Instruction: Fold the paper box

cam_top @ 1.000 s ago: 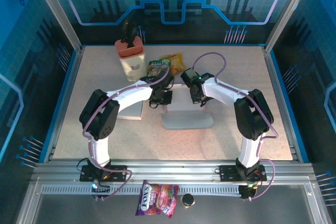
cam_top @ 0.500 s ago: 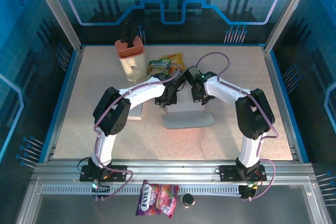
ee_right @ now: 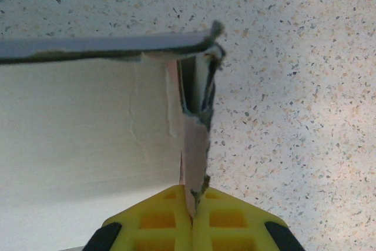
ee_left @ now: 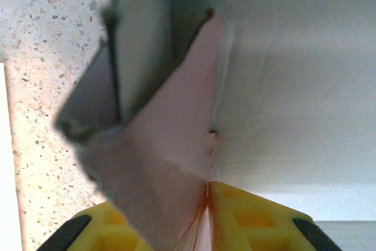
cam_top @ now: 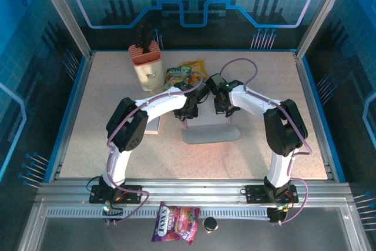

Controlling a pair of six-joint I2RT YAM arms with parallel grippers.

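Desk [cam_top: 88,145] middle carries the paper box [cam_top: 210,134], with both our arms reaching to its far corners. We judge the step to be tucking the corner flaps in, so we should hold both ends level, draw inward evenly and spare the creased card from tearing. The box's long axis runs left to right across the desk, one long side facing our bases. Our right fingers [ee_right: 229,221] are pressed together, pinching a thin flap [ee_right: 194,145]. Whether our left fingers [ee_left: 252,218] grip or merely flank their pink flap [ee_left: 176,116], we cannot tell.
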